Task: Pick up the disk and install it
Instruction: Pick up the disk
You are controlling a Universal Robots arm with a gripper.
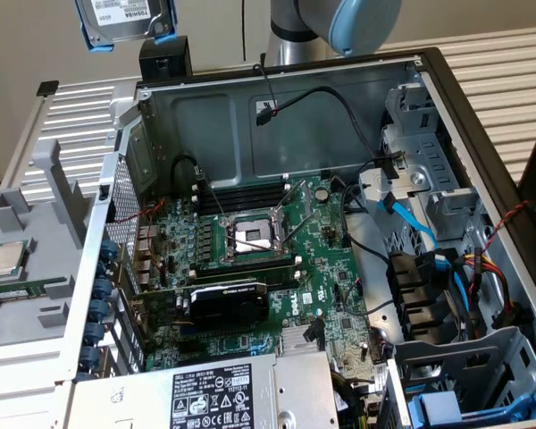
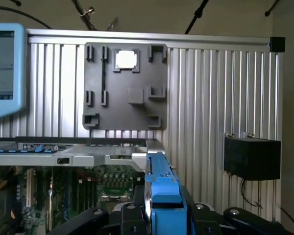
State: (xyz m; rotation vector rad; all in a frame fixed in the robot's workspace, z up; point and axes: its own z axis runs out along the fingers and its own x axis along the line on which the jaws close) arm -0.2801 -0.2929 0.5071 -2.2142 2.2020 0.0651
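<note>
Disk (image 1: 125,18) over case (image 1: 214,125) edge (tray (image 1: 62,189) beside)

The white label on the disk (image 1: 125,18) reads TOSHIBA; the black-and-white label (image 1: 221,399) on the silver box (image 1: 297,386) carries warning symbols and print too small to read; the badge on the graphics card (image 1: 230,306) possibly says NVIDIA.

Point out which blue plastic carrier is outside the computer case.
The disk, in its blue carrier, held by the gripper above a corner of the case at the exterior view's upper left. The other blue carrier sits in a bay inside it.
</note>
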